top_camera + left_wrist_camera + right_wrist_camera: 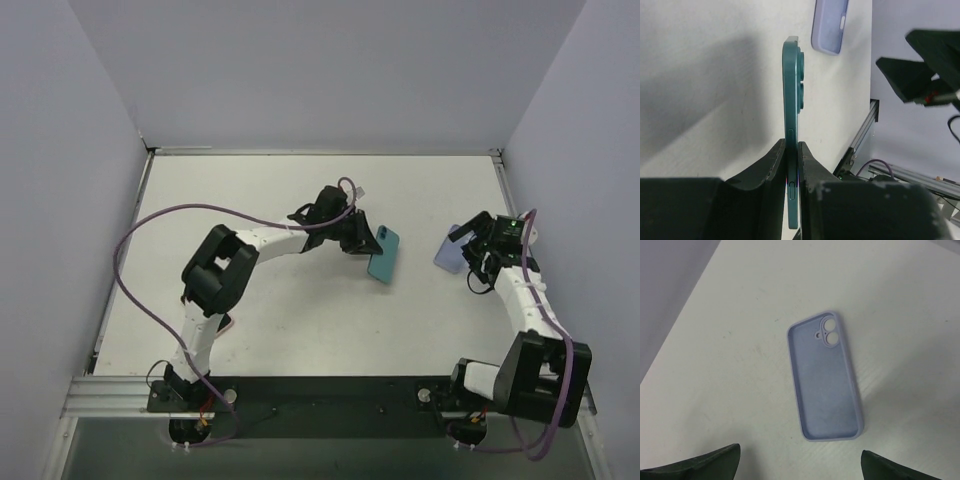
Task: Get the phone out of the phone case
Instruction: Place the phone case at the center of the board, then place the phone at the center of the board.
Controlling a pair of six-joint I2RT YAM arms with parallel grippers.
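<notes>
Table [300,190]: walled on 3 sides; 2 arm bases on the rail [320,395] along the near edge, 1 left, 1 right.

Phone [384,255] [791,90]: centre of table, slightly right; 1 long side clamped between the 2 fingers of the left gripper [362,240] [791,150], both ends projecting beyond the fingers.

Phone case [449,250] [825,377] [830,25]: flat on the table, hollow side up, nothing in it; right of the phone, near but apart.

Right gripper [478,240] [800,462]: above the case's right end, fingers spread wide, touching nothing.
</notes>
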